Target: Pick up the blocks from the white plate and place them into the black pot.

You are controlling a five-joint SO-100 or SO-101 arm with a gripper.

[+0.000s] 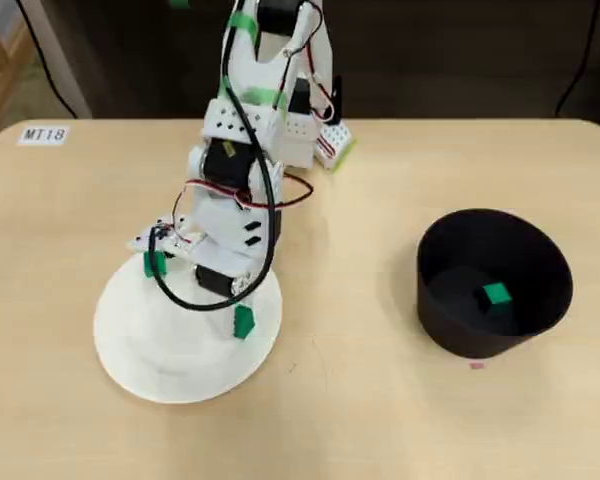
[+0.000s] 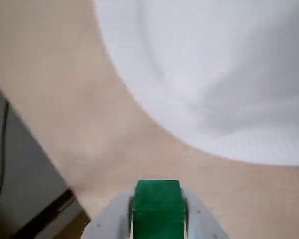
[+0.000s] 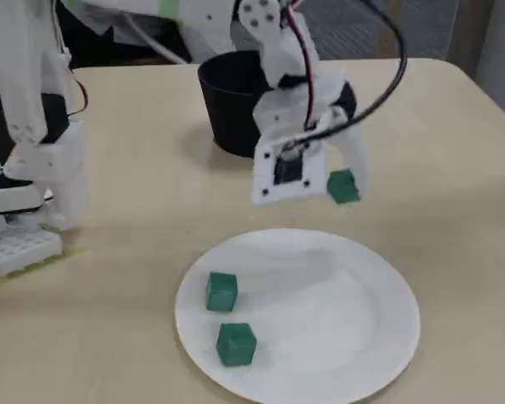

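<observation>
My gripper [image 3: 337, 192] is shut on a green block [image 3: 343, 186] and holds it above the far rim of the white plate [image 3: 345, 320]. The held block also shows in the overhead view [image 1: 243, 321] and, between the fingers, in the wrist view [image 2: 158, 206]. Two more green blocks [image 3: 221, 291] [image 3: 235, 344] lie on the plate's near left part. In the overhead view only one of them [image 1: 155, 263] shows; the arm hides the other. The black pot [image 1: 450, 335] stands to the right of the plate [image 1: 180, 372], with one green block [image 1: 495, 295] inside it.
The arm's white base [image 3: 34, 185] stands at the table's edge, on the left in the fixed view. A label reading MT18 [image 1: 44, 134] is stuck at the table's corner. Bare tan tabletop [image 1: 350, 300] lies between plate and pot.
</observation>
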